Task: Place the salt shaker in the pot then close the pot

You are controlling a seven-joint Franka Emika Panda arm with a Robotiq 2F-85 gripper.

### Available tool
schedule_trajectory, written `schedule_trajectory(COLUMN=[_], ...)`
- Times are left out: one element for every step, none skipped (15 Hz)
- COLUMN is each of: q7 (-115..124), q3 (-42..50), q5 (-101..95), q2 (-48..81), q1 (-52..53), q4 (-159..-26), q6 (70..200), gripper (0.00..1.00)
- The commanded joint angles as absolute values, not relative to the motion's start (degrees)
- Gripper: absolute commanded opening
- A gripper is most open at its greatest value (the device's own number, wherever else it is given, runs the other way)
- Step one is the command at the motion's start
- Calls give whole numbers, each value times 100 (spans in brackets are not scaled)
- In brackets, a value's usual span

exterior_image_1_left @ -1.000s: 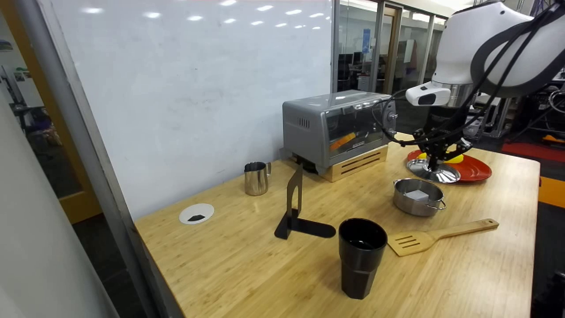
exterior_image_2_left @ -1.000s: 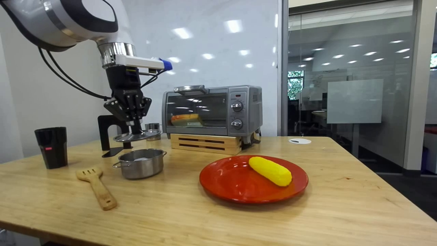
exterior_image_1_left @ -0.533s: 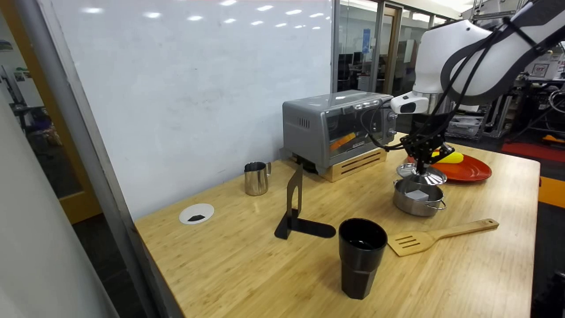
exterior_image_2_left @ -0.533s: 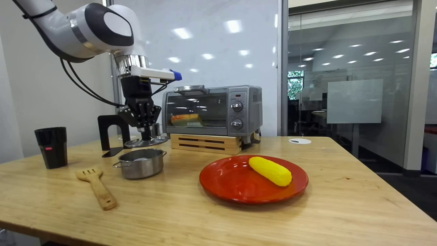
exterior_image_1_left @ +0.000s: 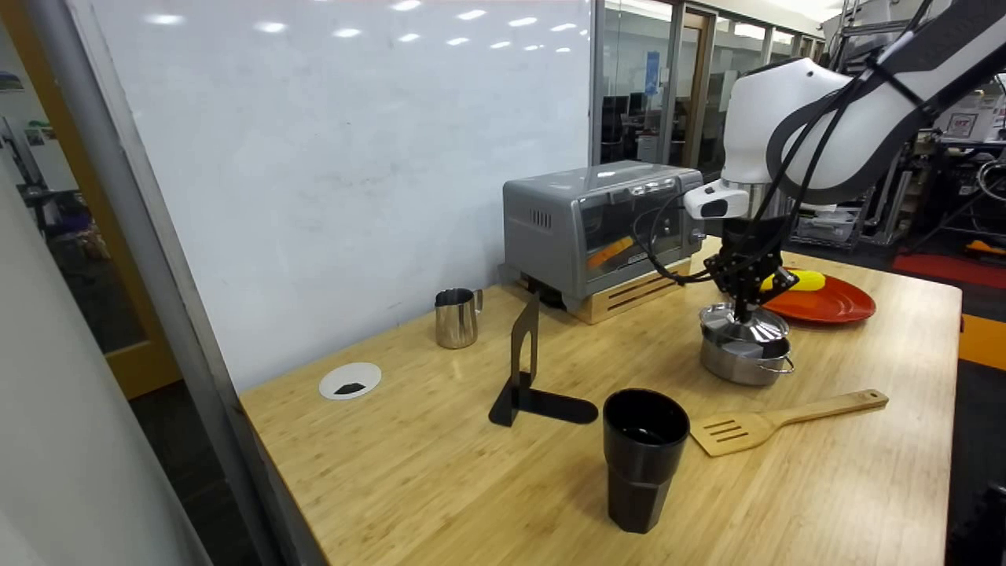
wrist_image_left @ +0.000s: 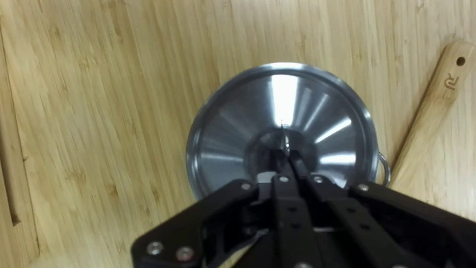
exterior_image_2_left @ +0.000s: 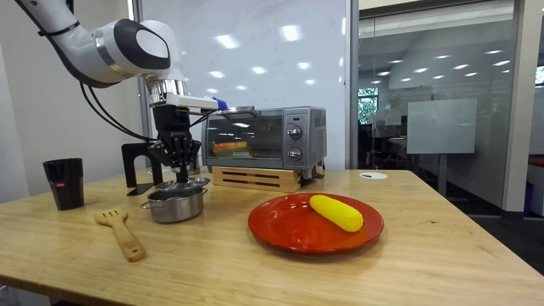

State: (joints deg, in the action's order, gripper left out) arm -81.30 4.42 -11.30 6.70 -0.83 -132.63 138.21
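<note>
Gripper [wrist_image_left: 286, 154]: jaws pressed from 2 sides on the handle [wrist_image_left: 287, 145] of the steel lid [wrist_image_left: 234, 119], pinching it; the lid is directly beneath the jaws.

Pot [exterior_image_2_left: 182, 208]: upright on the table [exterior_image_2_left: 212, 272], below the jaws and under the lid. In both exterior views the lid overlaps part of the pot's mouth, and part of the mouth shows below it; contact between lid and rim cannot be told. In the wrist view 1 side loop [wrist_image_left: 388, 173] of the pot shows past the lid's edge. Contents: 1 pale object [exterior_image_1_left: 743, 350], below the jaws and partly hidden by the lid; whether it is the salt shaker cannot be told.

Red plate [exterior_image_2_left: 284, 225]: lower than the jaws and apart from them, bearing 1 elongated yellow item [exterior_image_2_left: 336, 212]. Toaster oven [exterior_image_2_left: 306, 146]: right of the jaws as pictured in an exterior view, standing on a wooden base [exterior_image_2_left: 255, 178]; 1 orange and tan item [exterior_image_2_left: 232, 148] shows behind its glass. Black tumbler [exterior_image_1_left: 644, 464]: upright, lower than the jaws and well apart from them; interior too dark to tell its contents. Small steel cup [exterior_image_1_left: 456, 322]: upright, well apart from the jaws, near the whiteboard [exterior_image_1_left: 354, 157]; contents cannot be told. Wooden spatula [exterior_image_2_left: 123, 236]: flat on the table, lower than the jaws, near the pot.
</note>
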Motion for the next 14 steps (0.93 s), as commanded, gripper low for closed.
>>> schedule_trajectory(q7=[-8158, -8169, -8173, -8193, -8195, -8203, -8209, -8210, -8218, -8220, -8227, -8241, -8250, -8259], q3=[291, 280, 271, 264, 260, 260, 262, 267, 271, 276, 279, 279, 279, 276], q5=[-1060, -1044, -1037, -1017, -1007, -993, -978, -970, -966, -968, -965, -952, -948, -938], q2=[741, 737, 738, 733, 717, 710, 709, 702, 700, 700, 695, 690, 692, 699], q1=[-188, -191, -192, -198, -200, -206, -211, -217, -224, -233, -242, -252, -259, -264], q4=[-13161, -13172, -13179, -13191, -13207, -13221, -13227, -13248, -13262, -13278, -13297, -13317, -13334, -13356], q6=[13677, 13665, 13646, 13621, 13590, 13567, 13547, 13544, 13546, 13551, 13559, 13573, 13586, 13617], gripper=[1, 1, 1, 1, 1, 1, 1, 1, 1, 1, 1, 1, 1, 1])
